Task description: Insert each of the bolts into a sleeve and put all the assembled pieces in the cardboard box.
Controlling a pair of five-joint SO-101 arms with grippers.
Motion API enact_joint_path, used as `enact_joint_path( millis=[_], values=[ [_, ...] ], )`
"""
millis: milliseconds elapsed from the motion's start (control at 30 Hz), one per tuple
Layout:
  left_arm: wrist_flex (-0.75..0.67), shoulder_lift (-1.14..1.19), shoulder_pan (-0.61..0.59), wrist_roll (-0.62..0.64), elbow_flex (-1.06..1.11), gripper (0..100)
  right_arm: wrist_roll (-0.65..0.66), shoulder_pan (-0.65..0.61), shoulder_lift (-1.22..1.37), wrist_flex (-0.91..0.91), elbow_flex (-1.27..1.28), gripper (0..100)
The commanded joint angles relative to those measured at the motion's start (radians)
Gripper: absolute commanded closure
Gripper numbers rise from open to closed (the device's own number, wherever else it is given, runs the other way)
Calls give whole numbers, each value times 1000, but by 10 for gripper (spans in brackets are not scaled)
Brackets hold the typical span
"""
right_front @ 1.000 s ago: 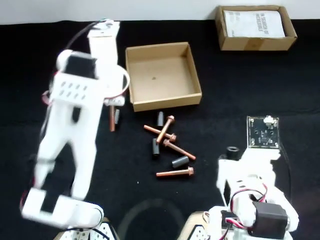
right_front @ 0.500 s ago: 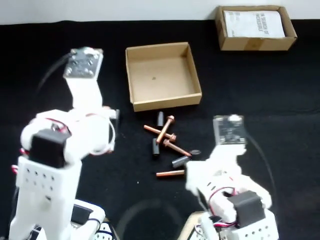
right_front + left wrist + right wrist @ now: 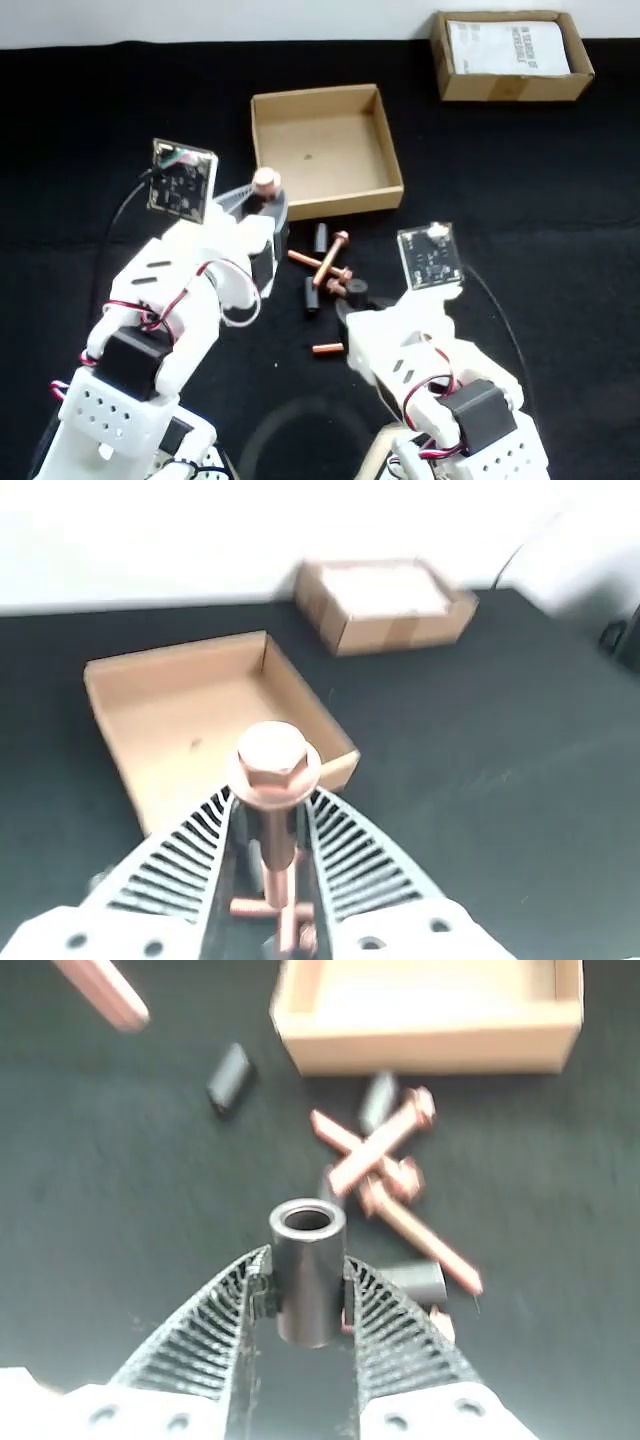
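Looks like a robotics lab bench, not a home room. Evidence: a table (image 3: 560,180) under black cloth against a plain white wall (image 3: 200,18); two white plastic arms (image 3: 170,310) with exposed servo wiring (image 3: 152,316) and bare camera boards (image 3: 183,180) (chips and connectors in plain sight); loose copper bolts (image 3: 330,262) and black sleeves (image 3: 311,294) scattered on the cloth beside an open cardboard box (image 3: 335,205).
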Motion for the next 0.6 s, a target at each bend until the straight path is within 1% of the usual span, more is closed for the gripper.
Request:
enact_joint_path(
  millis=[0, 100, 400, 467, 567],
  values=[
    [-51, 76, 12, 107, -50, 991, 6, -7, -5, -173, 28, 991],
    [-51, 174, 15, 155, -119, 991, 8, -7, -5, -278, 82, 991],
    [-20, 331, 136, 152, -286, 991, 9, -7, -5, -532, 254, 991],
    [3, 355, 139, 152, -326, 991, 9, -7, -5, -561, 282, 991],
    [77, 383, 139, 141, -384, 991, 9, -7, -5, -581, 298, 991]
  ],
)
